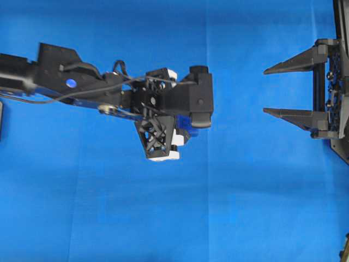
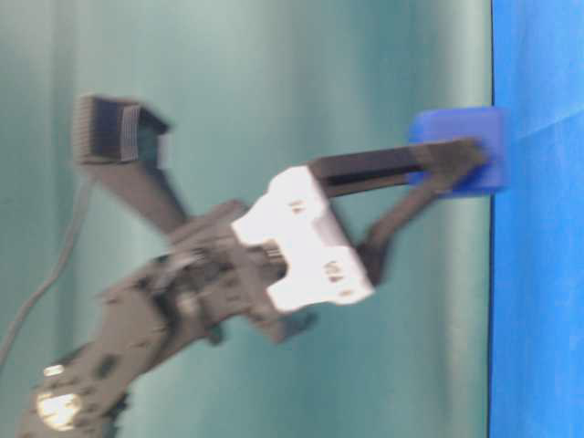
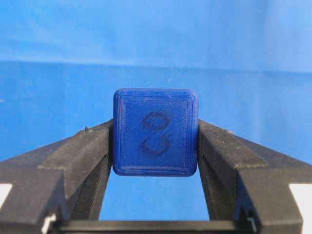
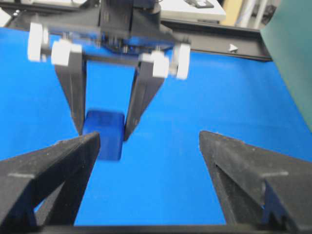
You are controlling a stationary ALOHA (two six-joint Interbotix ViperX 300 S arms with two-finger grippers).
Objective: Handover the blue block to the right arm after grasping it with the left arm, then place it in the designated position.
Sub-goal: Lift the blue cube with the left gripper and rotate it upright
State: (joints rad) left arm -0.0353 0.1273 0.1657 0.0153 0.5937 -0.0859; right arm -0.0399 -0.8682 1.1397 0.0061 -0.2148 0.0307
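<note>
blue block (image 3: pixel 155 138) pinched btwn left fingers (image 3: pixel 83 161), right fingers (image 4: pixel 53 165) spread wide, apart.

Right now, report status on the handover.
Left end effector shut on the small dark-blue plastic cube, lifted off the blue cloth. Right end effector open, empty, apart. Nothing between them.

left arm fingers (image 4: pixel 139 105) pinch blue block (image 4: pixel 103 134) | right arm fingers (image 4: pixel 239 161) spread wide, empty
</note>
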